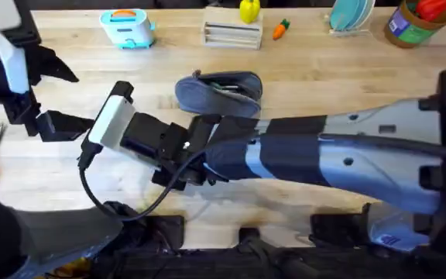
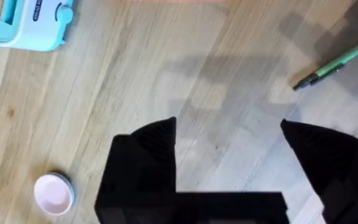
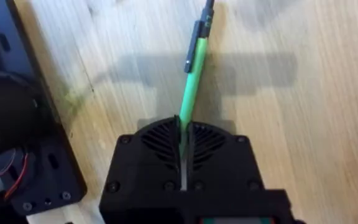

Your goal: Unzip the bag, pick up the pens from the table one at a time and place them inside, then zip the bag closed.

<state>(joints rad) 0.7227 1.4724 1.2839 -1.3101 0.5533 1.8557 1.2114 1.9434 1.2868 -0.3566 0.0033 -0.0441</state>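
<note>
The right gripper (image 3: 182, 134) was clamped on a green pen (image 3: 192, 74), its fingers pressed together around one end while the rest of the shaft, with its dark clip and tip, stuck straight out over the table (image 3: 303, 93). The bag (image 1: 219, 91) lay on the table just beyond the right arm's wrist, and in the overhead view its zip appeared to stand open, with something dark and thin showing in the slit. The left gripper (image 2: 229, 134) hung well to the left of the bag, fingers spread wide and holding nothing. The step in hand looked like carrying this pen to the bag. Doing it well would probably mean lifting enough that the free tip cleared the wood, bringing the pen round to lie along the zip line, and feeding the free end into the opening before letting go, since a pen dropped crosswise could perch on the fabric and roll away from the bag.
</note>
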